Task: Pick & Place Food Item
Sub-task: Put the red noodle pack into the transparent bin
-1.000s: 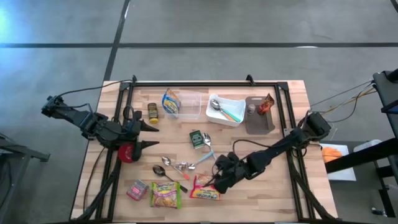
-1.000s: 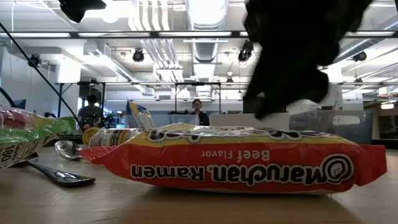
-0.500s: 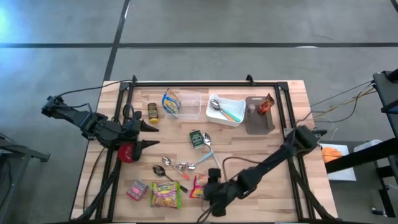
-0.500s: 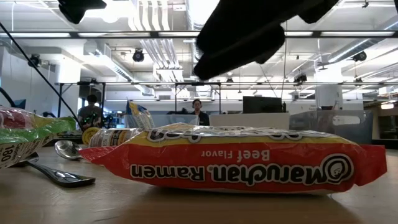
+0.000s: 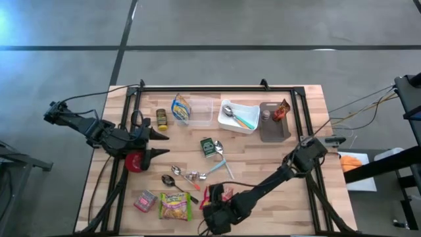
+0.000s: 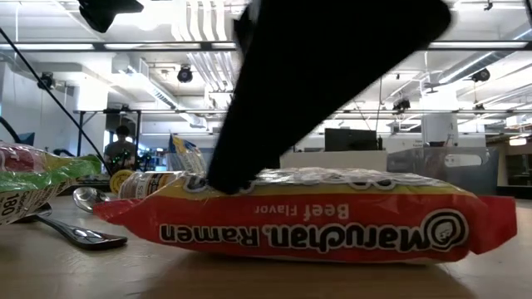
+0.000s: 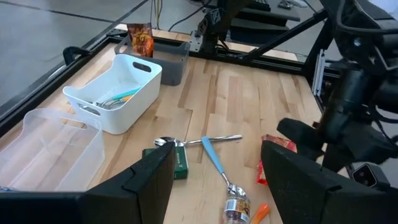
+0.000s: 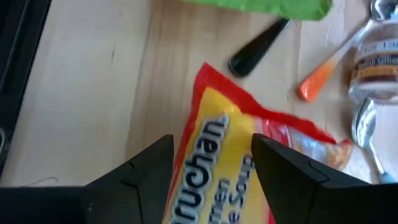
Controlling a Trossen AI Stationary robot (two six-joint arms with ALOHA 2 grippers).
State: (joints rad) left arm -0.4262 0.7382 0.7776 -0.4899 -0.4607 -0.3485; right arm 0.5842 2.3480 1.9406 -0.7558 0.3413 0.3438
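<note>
The food item, a red-and-yellow ramen packet (image 5: 222, 194) (image 6: 316, 224) (image 8: 217, 162), lies flat on the wooden table near its front edge. My right gripper (image 5: 212, 214) (image 8: 211, 146) is open and slants down over the packet's near end, with one finger on each side of the packet's width. My left gripper (image 5: 163, 143) (image 7: 217, 152) is open and holds nothing. It hangs above the table's left side, pointing toward the middle. My right gripper comes at the packet slanting down from above, with its fingers apart. In the low view one dark finger (image 6: 249, 124) comes down onto the packet's top face (image 6: 226, 186) near one end. The packet stays flat on the table. My left gripper touches nothing.
Left of the ramen lie a green-yellow packet (image 5: 175, 206), a pink packet (image 5: 145, 199) and spoons (image 5: 176, 181). A small green box (image 5: 208, 147) sits mid-table. At the back stand a clear tub (image 5: 197, 110), a white bin (image 5: 238, 116) and a grey bin (image 5: 274, 124). Black frame rails run along the edges.
My right gripper has swung toward the table's near edge and to the left. It has rolled about its own axis and come down over the ramen packet's near end, still open. In the low view the packet has shifted a little sideways along the table.
</note>
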